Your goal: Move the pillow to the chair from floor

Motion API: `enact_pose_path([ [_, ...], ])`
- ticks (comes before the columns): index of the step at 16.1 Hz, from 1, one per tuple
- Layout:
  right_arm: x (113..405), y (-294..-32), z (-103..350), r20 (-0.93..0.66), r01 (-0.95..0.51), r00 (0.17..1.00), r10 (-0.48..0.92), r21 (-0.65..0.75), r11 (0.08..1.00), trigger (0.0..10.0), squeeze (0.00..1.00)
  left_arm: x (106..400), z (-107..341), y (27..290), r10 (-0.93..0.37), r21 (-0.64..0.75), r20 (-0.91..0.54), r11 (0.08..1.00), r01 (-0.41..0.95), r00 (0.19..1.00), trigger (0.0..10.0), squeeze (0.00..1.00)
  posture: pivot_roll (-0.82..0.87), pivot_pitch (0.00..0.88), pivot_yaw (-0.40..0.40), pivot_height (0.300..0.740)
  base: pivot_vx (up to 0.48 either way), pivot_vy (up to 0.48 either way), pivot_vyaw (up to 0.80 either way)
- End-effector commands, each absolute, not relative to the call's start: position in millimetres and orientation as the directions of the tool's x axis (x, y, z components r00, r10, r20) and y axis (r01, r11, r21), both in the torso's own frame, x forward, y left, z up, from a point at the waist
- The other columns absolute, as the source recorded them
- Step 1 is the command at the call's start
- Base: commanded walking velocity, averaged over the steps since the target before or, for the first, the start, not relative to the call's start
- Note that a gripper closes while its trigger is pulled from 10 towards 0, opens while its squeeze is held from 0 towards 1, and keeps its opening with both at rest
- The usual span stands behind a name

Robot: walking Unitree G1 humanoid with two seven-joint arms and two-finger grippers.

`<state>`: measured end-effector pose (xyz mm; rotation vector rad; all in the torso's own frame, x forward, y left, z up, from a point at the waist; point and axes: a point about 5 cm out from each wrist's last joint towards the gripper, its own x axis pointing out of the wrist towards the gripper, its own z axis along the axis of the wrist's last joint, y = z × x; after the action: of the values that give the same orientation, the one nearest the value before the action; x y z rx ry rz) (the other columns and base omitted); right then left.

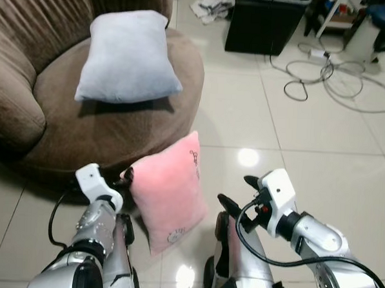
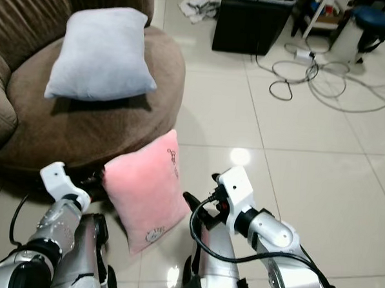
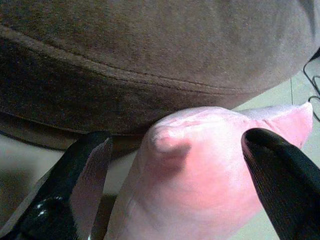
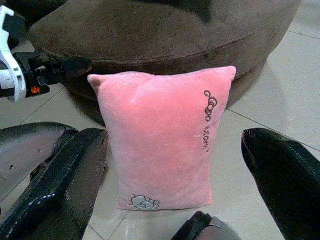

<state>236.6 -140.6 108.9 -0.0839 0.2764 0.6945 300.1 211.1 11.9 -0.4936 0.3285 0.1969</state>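
A pink pillow stands upright on the tiled floor and leans against the front of the round brown chair. My left gripper is at the pillow's upper left corner. In the left wrist view it is open, with that corner between the two fingers and a gap on the left side only. My right gripper is open a little to the right of the pillow, facing its broad side from a short distance.
A grey pillow lies on the chair's seat. Behind, on the floor, stand a black bin, loose cables and a crumpled cloth. Open tile stretches to the right of the pink pillow.
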Motion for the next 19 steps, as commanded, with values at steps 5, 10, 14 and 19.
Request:
enact_pose_path([
  [5, 226.3, -139.7, 124.9, -0.27, -0.649, 0.731, 0.626, 0.005, 0.761, 10.0, 0.0, 302.1, 14.1, 220.3, 0.128, -0.384, -0.381, 0.879, -0.283, 0.916, 10.0, 1.0, -0.12, 0.28, -0.058, 0.521, 0.0, 0.0, 0.0],
  [10, 215.9, -137.6, 149.4, -0.227, -0.627, 0.759, 0.61, -0.006, 0.779, 10.0, 0.0, 309.5, 26.3, 228.7, 0.154, -0.466, -0.307, 0.836, -0.29, 0.939, 10.0, 1.0, -0.16, 0.304, -0.067, 0.521, 0.0, 0.0, 0.0],
  [14, 216.4, -140.7, 168.9, -0.205, -0.604, 0.785, 0.585, -0.043, 0.795, 10.0, 0.0, 312.9, 26.4, 219.7, 0.148, -0.492, -0.314, 0.819, -0.294, 0.938, 10.0, 0.0, -0.22, 0.302, -0.106, 0.521, 0.0, 0.0, 0.0],
  [19, 214.2, -139.0, 174.2, -0.215, -0.609, 0.78, 0.588, -0.046, 0.792, 10.0, 0.0, 314.5, 22.9, 199.4, 0.087, -0.496, -0.322, 0.833, -0.246, 0.943, 10.0, 0.0, -0.23, 0.281, -0.114, 0.521, 0.0, 0.0, 0.0],
])
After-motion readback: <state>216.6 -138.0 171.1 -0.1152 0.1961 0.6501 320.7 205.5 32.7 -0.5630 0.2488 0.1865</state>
